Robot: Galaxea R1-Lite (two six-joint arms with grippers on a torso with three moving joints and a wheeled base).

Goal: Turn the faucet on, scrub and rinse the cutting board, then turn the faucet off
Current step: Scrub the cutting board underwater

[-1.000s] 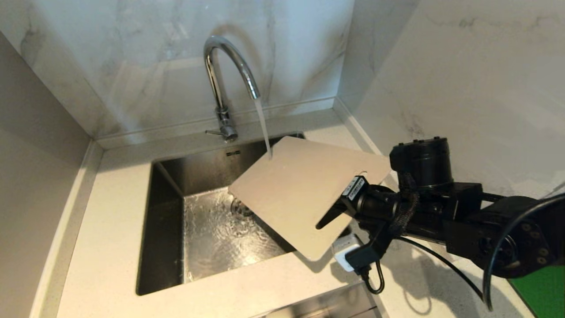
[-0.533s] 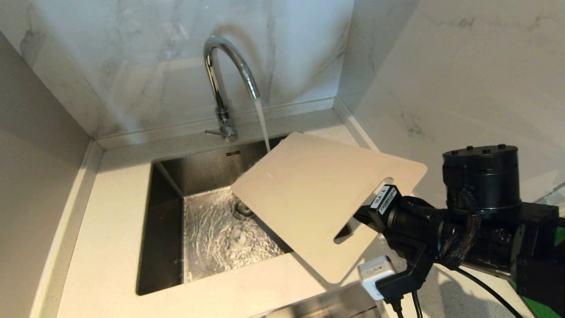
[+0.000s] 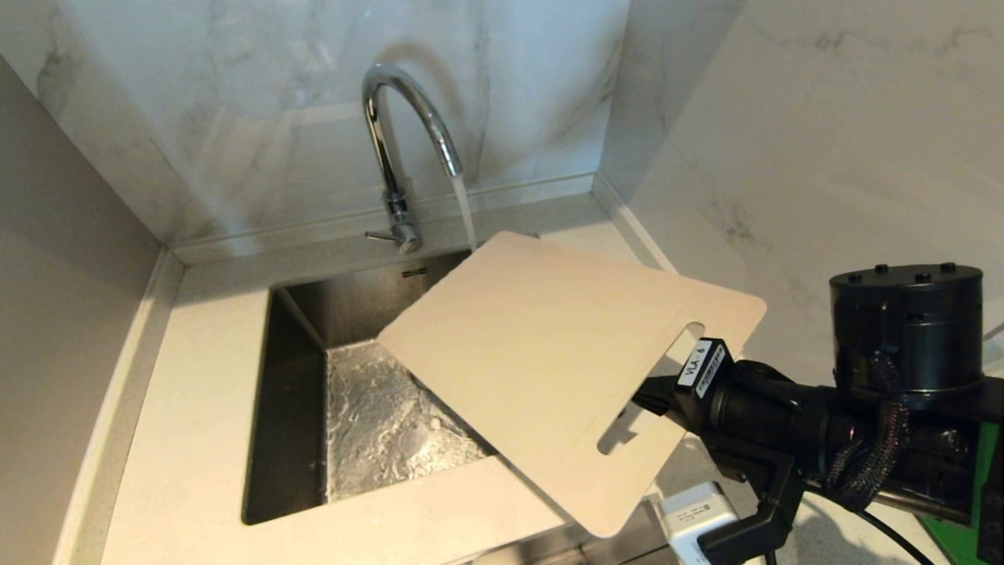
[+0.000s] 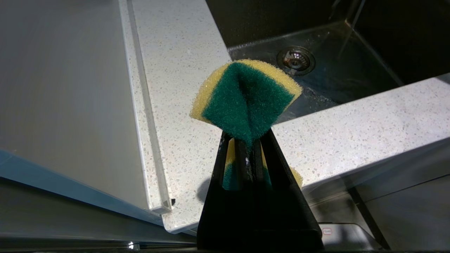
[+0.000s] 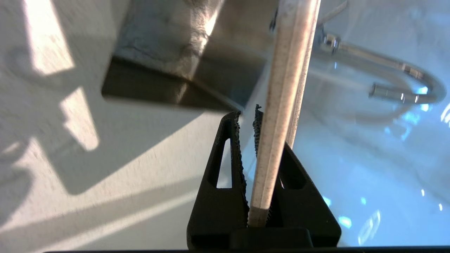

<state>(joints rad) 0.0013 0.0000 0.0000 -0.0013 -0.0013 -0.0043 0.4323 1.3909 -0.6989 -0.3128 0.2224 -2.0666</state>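
A white label on the right arm's wrist reads "VLA-6" above a barcode; a small dark stamp on the sink's [image 3: 298, 408] back wall is too small to read. The right gripper [image 5: 246, 116] pinches the cutting board [image 3: 541, 345] by its handle-slot end, holding it tilted over the sink's right side. Water runs from the faucet [image 3: 400, 133] and meets the board's far edge. Compared with a second ago, the board sits flatter and spreads further left, now hiding the drain, while the right arm has drawn back toward the lower right. The left gripper [image 4: 246, 140] is pressed together on a yellow and green sponge [image 4: 244, 98], above the speckled counter [image 4: 175, 70] near the sink.
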